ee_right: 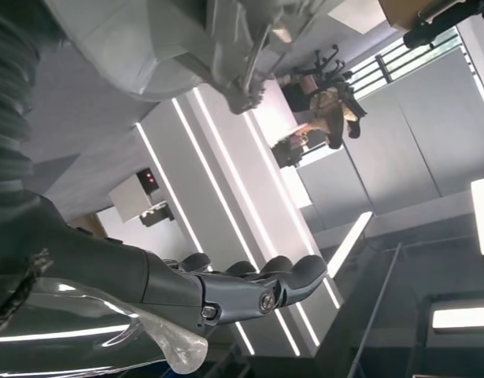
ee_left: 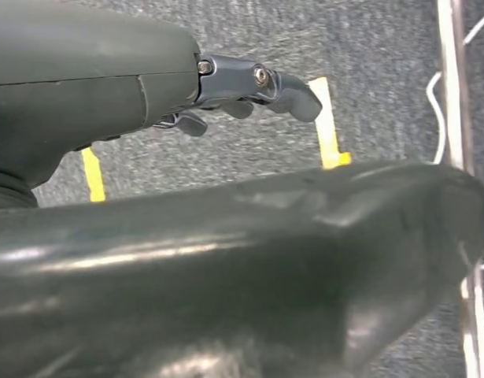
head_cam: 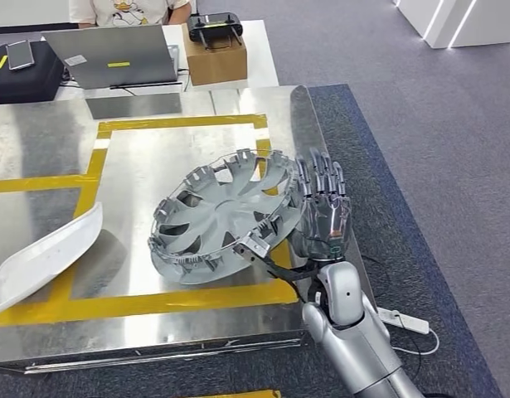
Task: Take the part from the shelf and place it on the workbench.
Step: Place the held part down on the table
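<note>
**Wheel cover on workbench, right hand at its rim**

Location: wheel cover [head_cam: 224,217] lying on the steel workbench [head_cam: 46,149], inside the yellow tape outline [head_cam: 177,124], far edge tilted up slightly toward the right hand [head_cam: 324,211]. Near rim resting on the metal surface; right rim raised and just beside the palm.

Hand state: right hand upright at the bench's right edge, fingers extended and close together, pointing up behind the rim. Appears to touch or support the rim; a closed grasp cannot be confirmed, so whether holding or released cannot be told. Left hand [ee_left: 251,87] hanging over the grey carpet, fingers loosely curled, nothing in them.

Handling, as a judgement: probably light, thin moulded plastic. Fairly stiff across the spokes, flexible at the rim. Smooth painted face likely slippery against the fingers. Clip tabs and wire ring around the edge likely fragile; avoid loading them. Best hold: outer rim between two tabs, or through a spoke opening, thumb on one face and fingers on the other.

Appearance: round, silver-grey, curved spokes radiating from a central hub, openings between them. Inner side facing up, with raised clips spaced around the rim.

Also on the bench: a white curved panel [head_cam: 42,253] at the left, well apart from the wheel cover
</note>
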Controlling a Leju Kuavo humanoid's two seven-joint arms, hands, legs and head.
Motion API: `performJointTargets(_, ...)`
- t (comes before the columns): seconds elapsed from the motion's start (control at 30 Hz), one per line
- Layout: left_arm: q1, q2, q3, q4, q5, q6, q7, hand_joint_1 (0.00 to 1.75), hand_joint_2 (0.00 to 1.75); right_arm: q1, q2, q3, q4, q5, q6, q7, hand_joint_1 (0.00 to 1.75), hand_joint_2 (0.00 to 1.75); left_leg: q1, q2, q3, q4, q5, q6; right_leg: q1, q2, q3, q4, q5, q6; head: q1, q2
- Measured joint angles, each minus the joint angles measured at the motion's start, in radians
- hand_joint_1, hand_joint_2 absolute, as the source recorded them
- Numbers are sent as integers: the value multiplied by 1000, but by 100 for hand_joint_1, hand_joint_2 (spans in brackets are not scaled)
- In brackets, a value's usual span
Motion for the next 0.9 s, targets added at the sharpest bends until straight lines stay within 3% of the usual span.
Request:
performJointTargets(0.03,2,-2,0,0,0,0,0,0,0,4,-2,0,2,0,1,0,0,175,3,0,3,-3,-4,-4,5,0,0,-19,41,-8,-1,0)
performJointTargets(0.07,3,-3,0,0,0,0,0,0,0,6,-3,0,4,0,1,0,0,175,5,0,2,-7,-7,-9,9,2,1,-21,53,-12,-2,0)
performJointTargets(0.2,7,-4,0,1,0,0,1,0,0,9,-4,-1,10,0,3,1,0,175,5,-1,-20,-20,-3,-18,9,2,-16,-31,62,-13,-2,0)
performJointTargets(0.27,16,-2,0,2,0,0,1,0,0,22,-6,-1,16,0,4,1,0,175,1,-3,-11,-17,8,-19,5,-1,-8,-32,64,-12,-4,1)
performJointTargets(0.4,49,-2,0,4,0,0,1,0,0,64,-20,-1,46,0,4,1,0,175,-4,-6,65,-31,17,-21,-1,-4,71,-51,44,-13,-5,1)
performJointTargets(0.47,45,-2,0,4,0,0,1,0,0,59,-23,-1,51,0,4,1,0,175,-6,-5,79,-33,4,-22,-2,-2,94,-64,17,-19,-5,1)
performJointTargets(0.6,5,-2,0,4,0,0,1,0,0,12,-17,-1,38,0,3,0,0,175,-3,-2,81,-43,-44,-22,3,-2,79,-48,-8,-23,-5,1)
performJointTargets(0.9,-1,-2,0,4,0,0,2,0,0,-3,-15,-1,27,0,4,0,0,175,-3,-1,85,-41,-41,-25,1,-2,81,-44,-2,-22,-5,1)
